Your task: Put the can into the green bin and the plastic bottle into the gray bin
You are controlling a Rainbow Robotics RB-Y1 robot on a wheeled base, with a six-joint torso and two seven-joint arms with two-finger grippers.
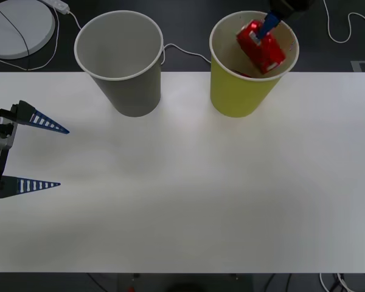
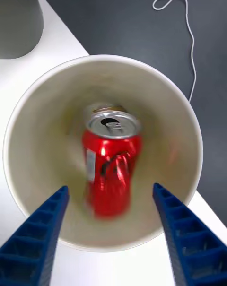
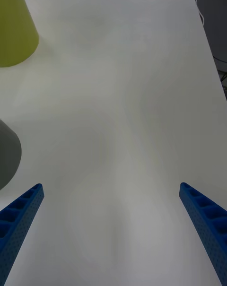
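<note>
Front view first: your table (image 1: 188,201) is white, with the gray bin (image 1: 119,61) and the green bin (image 1: 250,67) standing upright side by side near its far edge, apart from each other, gray on the left and green on the right. Your right gripper (image 1: 269,24) hangs over the green bin's mouth, and the can (image 1: 260,45) is tilted within the rim, just under the one blue finger you can see there; from this angle you cannot tell whether that finger touches the can. Your left gripper (image 1: 45,155) is well above the table's left edge, its two blue ribbed fingers spread wide with bare table between them, holding nothing. Right wrist view next: you look straight down into the green bin (image 2: 28,125), with its white rim and pale inside. The can (image 2: 111,168) is dropping into the bin, silver top and pull tab facing the camera, its red body blurred. The right gripper (image 2: 111,191) has its fingers (image 2: 42,229) well apart, one on either side of the can, and neither one touches it, so the can is free in the bin. The gray bin (image 2: 19,21) shows at a corner, on the table. Left wrist view last: the left gripper (image 3: 111,191) is wide open above bare table (image 3: 123,101), with the green bin (image 3: 14,30) and the gray bin (image 3: 7,158) both at one side.
</note>
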